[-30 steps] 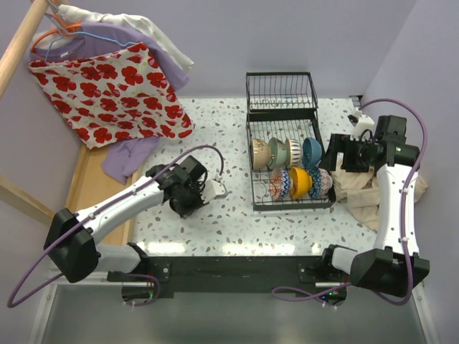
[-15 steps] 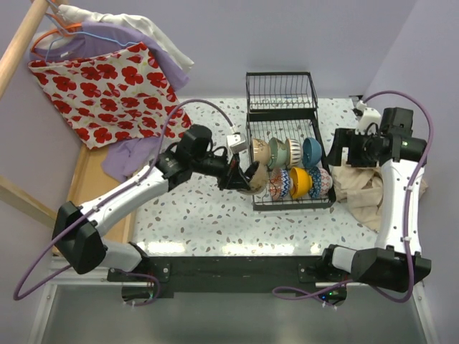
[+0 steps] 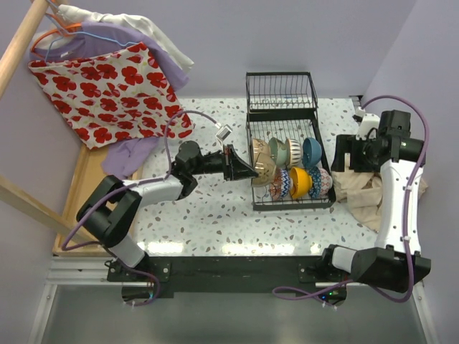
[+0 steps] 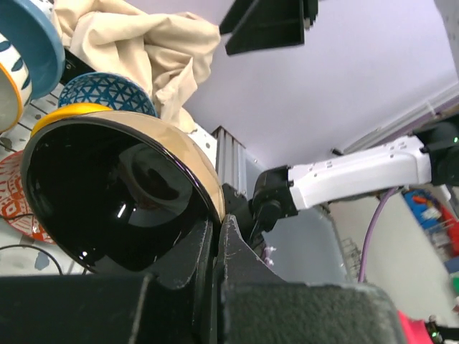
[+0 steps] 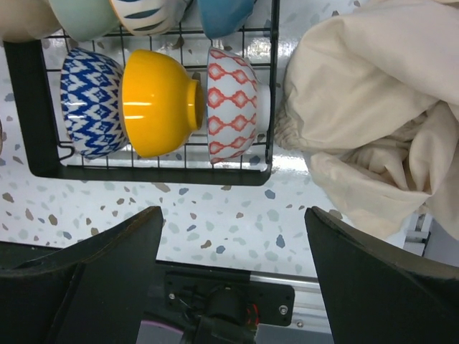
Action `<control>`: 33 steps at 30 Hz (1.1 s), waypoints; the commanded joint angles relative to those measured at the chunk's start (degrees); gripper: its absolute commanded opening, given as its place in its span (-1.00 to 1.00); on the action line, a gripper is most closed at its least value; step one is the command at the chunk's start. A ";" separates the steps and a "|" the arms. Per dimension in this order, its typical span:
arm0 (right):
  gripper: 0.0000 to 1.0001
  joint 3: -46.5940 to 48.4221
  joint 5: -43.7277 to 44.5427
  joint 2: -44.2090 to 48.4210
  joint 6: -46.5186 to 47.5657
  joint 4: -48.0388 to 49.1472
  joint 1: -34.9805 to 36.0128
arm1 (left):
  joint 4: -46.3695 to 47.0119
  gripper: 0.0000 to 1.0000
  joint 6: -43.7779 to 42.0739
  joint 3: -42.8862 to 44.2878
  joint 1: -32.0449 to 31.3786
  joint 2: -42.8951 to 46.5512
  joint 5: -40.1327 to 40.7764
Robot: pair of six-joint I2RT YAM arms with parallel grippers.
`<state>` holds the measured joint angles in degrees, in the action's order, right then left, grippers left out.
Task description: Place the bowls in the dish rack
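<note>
My left gripper is shut on the rim of a tan bowl with a glossy black inside, held tilted at the left end of the black wire dish rack. In the left wrist view my gripper pinches that bowl's rim. Several bowls stand on edge in the rack: pale green, blue, blue-white patterned, orange-yellow and red patterned. My right gripper is open and empty, right of the rack; it also shows in the right wrist view.
A crumpled beige cloth lies right of the rack, under my right arm. A wooden tray sits along the table's left edge. Clothes on hangers hang at the back left, with a purple cloth below them.
My left arm has swung right from the table left of the rack, carrying the tan bowl to the rack's left end. My right gripper has drawn slightly right.
</note>
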<state>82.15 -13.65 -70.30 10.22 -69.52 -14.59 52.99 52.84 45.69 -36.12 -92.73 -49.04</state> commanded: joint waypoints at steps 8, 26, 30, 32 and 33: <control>0.70 -2.08 3.10 1.22 1.73 -0.36 -0.18 | 17.41 -1.00 14.13 -0.95 0.35 -6.76 9.48; 0.70 -5.42 3.46 1.92 1.82 0.70 -0.09 | 10.65 -1.00 21.95 -2.27 0.00 -14.85 15.37; 0.70 -6.04 3.37 1.92 1.82 1.22 -0.18 | 6.70 -1.00 22.39 -2.45 0.00 -14.76 15.90; 0.70 -6.04 3.02 1.84 1.74 1.22 -0.18 | 3.70 -1.00 22.48 -2.10 -0.01 -14.76 15.99; 0.70 -5.95 2.93 1.75 1.82 1.40 -0.18 | 3.18 -0.89 22.48 -1.92 0.00 -14.85 15.90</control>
<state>76.12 -11.05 -69.56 11.49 -69.17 -14.59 58.48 75.05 43.24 -36.53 -108.66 -35.38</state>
